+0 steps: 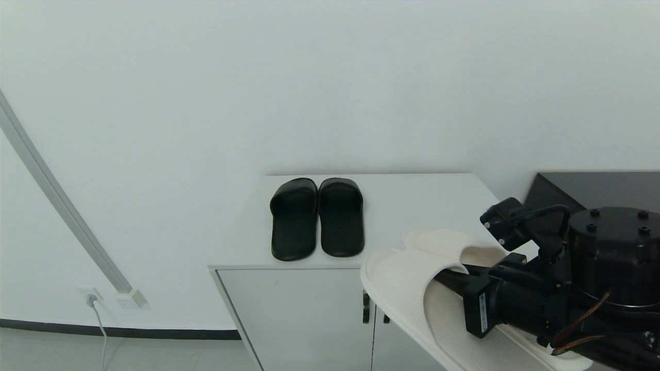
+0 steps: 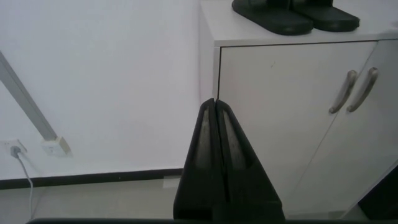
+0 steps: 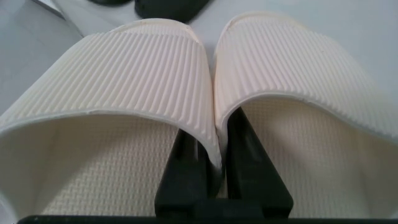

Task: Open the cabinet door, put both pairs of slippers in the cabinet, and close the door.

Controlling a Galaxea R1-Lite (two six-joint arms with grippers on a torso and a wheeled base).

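Your right gripper (image 3: 219,158) is clamped on the white slippers (image 1: 412,288), one finger inside each, pinching the inner strap walls together; the pair sits side by side, toes aimed forward-left, heels back along the arm, up by the cabinet (image 1: 412,201) front right corner; black slippers (image 1: 317,219) lie on top, toes to the wall; left gripper (image 2: 216,124) is pinched closed on nothing, low near the closed doors (image 1: 299,314); plain white wall, socket (image 1: 92,298) low left.

Two black slippers (image 1: 294,219), two white slippers (image 1: 407,278) (four in all), one cabinet (image 1: 299,314), two door handles (image 2: 342,92).
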